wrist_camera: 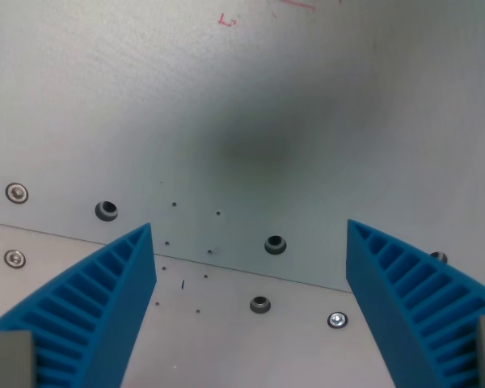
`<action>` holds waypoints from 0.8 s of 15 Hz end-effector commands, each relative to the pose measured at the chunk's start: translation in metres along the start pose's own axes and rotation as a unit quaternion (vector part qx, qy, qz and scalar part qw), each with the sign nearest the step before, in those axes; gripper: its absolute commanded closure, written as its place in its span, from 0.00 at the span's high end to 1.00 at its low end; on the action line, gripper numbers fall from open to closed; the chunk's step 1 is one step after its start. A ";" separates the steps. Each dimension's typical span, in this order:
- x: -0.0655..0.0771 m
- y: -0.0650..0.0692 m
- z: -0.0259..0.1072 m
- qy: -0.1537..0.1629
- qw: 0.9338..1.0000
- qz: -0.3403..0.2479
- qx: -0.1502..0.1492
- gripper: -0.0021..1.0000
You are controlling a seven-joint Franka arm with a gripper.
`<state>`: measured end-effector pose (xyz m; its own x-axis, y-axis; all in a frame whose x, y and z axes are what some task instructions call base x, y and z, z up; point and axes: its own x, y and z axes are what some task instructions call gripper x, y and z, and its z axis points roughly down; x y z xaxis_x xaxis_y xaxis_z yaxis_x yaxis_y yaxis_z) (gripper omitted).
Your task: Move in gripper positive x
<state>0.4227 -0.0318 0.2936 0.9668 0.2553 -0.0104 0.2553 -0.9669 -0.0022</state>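
My gripper (250,230) is open and holds nothing. Its two blue ribbed fingers show at the bottom of the wrist view, one at the view's left (97,307) and one at the view's right (412,299), with a wide gap between them. Below them lies a bare grey metal table (242,105). A dim shadow of the gripper falls on the plate near the middle (259,137).
A seam between two plates runs across the lower part (65,234). Several screws (16,193) and open holes (275,244) sit along it. Small dark specks dot the plate between the fingers. Faint red marks show at the top (228,20).
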 end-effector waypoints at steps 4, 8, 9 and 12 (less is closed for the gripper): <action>0.020 0.000 -0.001 0.002 1.000 0.000 -0.001 1.00; 0.040 0.000 -0.001 0.002 1.000 0.000 -0.001 1.00; 0.045 0.000 -0.001 0.002 1.000 0.000 -0.001 1.00; 0.060 0.000 -0.001 0.002 1.000 0.000 -0.001 1.00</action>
<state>0.4753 -0.0198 0.2917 0.9635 0.2677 0.0104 0.2676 -0.9635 0.0074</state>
